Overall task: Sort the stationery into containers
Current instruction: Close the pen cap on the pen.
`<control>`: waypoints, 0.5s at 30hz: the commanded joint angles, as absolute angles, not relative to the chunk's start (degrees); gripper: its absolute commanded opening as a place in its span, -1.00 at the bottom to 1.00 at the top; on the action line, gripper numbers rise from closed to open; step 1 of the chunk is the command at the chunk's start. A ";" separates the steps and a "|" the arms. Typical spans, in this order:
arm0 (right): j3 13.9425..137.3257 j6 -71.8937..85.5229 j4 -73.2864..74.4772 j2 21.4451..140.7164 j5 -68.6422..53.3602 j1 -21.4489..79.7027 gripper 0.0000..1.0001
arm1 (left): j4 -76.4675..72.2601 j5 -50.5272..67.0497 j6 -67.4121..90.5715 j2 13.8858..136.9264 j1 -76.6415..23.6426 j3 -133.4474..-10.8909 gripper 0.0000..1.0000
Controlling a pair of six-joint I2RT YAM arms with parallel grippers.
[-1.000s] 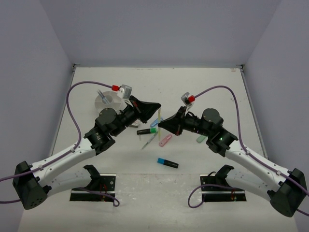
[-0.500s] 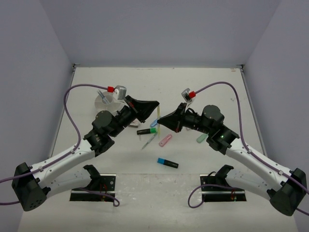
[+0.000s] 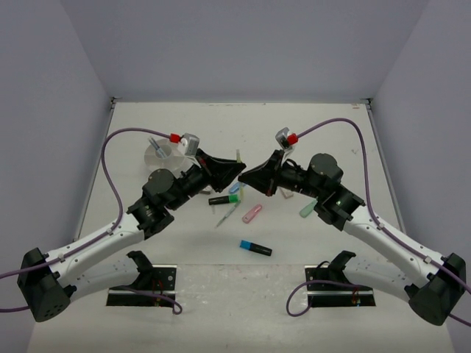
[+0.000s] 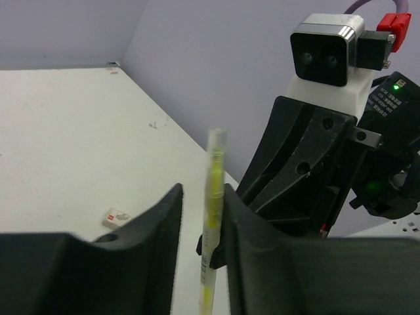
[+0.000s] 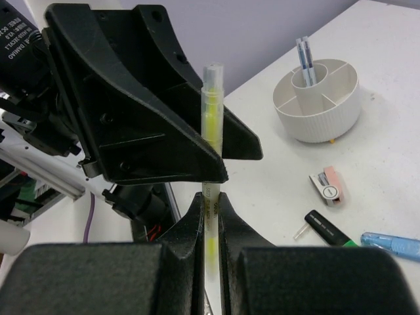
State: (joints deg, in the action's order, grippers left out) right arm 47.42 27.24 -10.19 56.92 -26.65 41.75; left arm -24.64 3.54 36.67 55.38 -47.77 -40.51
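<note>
My right gripper (image 5: 210,200) is shut on a thin yellow pen (image 5: 211,118) and holds it upright above the table. My left gripper (image 4: 202,197) is open, its fingers either side of the same pen (image 4: 213,197), which rests against the right finger. In the top view both grippers meet at the pen (image 3: 239,156) mid-table. The white round cup (image 3: 163,153) stands far left; the right wrist view shows the cup (image 5: 318,108) is divided, with two grey pens (image 5: 303,56) in its middle.
On the table lie a black highlighter with a green end (image 3: 223,199), a pastel blue marker (image 3: 237,186), a pink marker (image 3: 252,213), a mint marker (image 3: 307,210), a grey pen (image 3: 224,217), a blue-ended highlighter (image 3: 255,248) and a pinkish eraser (image 5: 328,186).
My right gripper has carried the yellow pen up and toward the far side. My left gripper has opened, and its fingers now straddle the pen.
</note>
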 commanded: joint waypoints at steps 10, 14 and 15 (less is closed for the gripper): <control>49.64 27.93 -16.39 60.07 -34.86 42.09 -0.36 | -31.79 13.64 32.97 56.01 -47.64 -40.53 -1.00; 50.11 28.90 -17.75 61.17 -35.95 42.10 -0.72 | -31.12 13.08 33.13 56.16 -47.56 -41.30 -1.00; 50.21 28.79 -17.68 61.15 -35.91 42.10 -0.76 | -30.92 12.97 33.06 56.16 -47.62 -41.37 -0.99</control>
